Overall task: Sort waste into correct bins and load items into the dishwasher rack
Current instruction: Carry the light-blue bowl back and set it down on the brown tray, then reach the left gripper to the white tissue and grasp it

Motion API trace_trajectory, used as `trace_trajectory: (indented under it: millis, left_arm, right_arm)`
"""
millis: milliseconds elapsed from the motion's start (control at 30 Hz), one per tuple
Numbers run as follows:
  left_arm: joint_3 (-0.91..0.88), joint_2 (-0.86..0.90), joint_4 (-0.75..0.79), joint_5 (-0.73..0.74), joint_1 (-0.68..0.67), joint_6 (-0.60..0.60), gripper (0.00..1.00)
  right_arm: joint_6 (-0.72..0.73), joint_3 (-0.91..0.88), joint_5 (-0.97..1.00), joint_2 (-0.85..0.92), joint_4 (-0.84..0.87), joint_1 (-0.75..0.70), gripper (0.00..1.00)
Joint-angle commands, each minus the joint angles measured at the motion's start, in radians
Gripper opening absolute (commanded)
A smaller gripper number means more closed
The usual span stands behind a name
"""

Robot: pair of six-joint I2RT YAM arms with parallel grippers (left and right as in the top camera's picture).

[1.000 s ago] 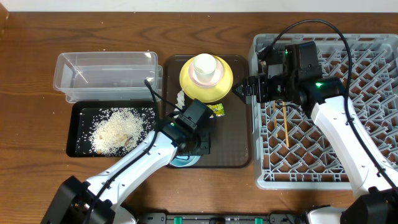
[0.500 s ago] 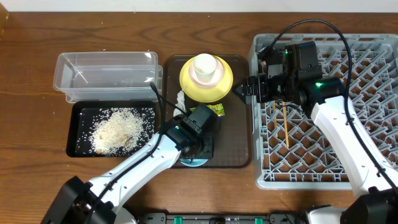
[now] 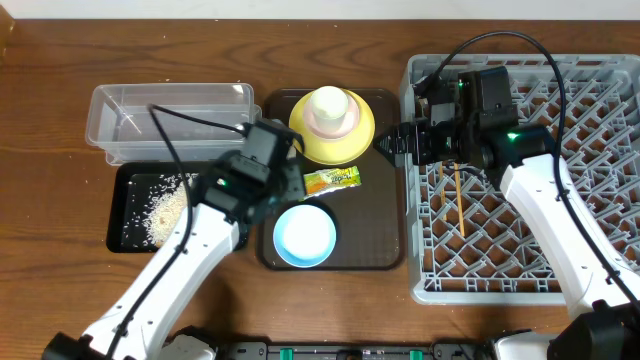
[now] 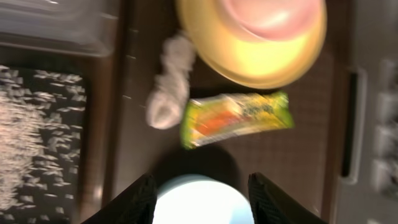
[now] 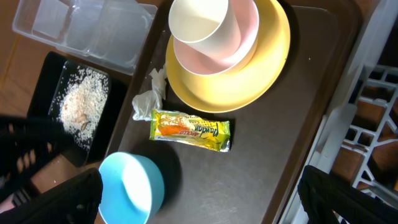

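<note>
L arm reaches from lower left to frame centre. L gripper [image 4: 202, 199]: fingers apart, empty, above light blue bowl [image 3: 304, 236] on brown tray [image 3: 380, 230]. R gripper [image 3: 383, 146]: wide open, empty, at rack [image 3: 590, 150] left edge. Tissue [image 4: 168, 93] shows in wrist views only; chopsticks [image 3: 458, 200], in rack, overhead only.

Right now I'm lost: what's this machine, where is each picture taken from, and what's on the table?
Two robot arms at a table. One picture is from above; the others from a camera on each wrist. The left gripper and right gripper are open, holding nothing. A brown tray carries a yellow plate bearing a pale bowl with a cup in it, a blue bowl, a wrapper and a tissue. A clear tub and a black tray of rice sit to its left, a grey rack with chopsticks to its right.
</note>
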Motion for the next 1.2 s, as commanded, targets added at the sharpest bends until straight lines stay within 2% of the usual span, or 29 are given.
trace_trajectory:
  millis: [0, 500, 633, 933, 1133, 1167]
  left_arm:
    - [0.008, 0.048, 0.002, -0.038, 0.027, 0.024, 0.51]
    - [0.008, 0.251, 0.157, -0.035, 0.027, 0.025, 0.51]
    - [0.008, 0.307, 0.209, -0.036, 0.027, 0.059, 0.50]
    - [0.008, 0.401, 0.249, -0.114, 0.027, 0.058, 0.49]
    - [0.008, 0.443, 0.268, -0.114, 0.027, 0.058, 0.43]
    - [0.008, 0.446, 0.270, -0.114, 0.027, 0.058, 0.40]
  right_arm:
    - [0.003, 0.011, -0.013, -0.009, 0.000, 0.007, 0.99]
    - [0.003, 0.011, -0.013, -0.009, 0.000, 0.007, 0.99]
    - [0.003, 0.011, -0.013, -0.009, 0.000, 0.007, 0.99]
    - [0.003, 0.011, -0.013, -0.009, 0.000, 0.007, 0.99]
    - [0.003, 0.011, -0.013, -0.009, 0.000, 0.007, 0.99]
    - [0.004, 0.011, -0.013, -0.009, 0.000, 0.007, 0.99]
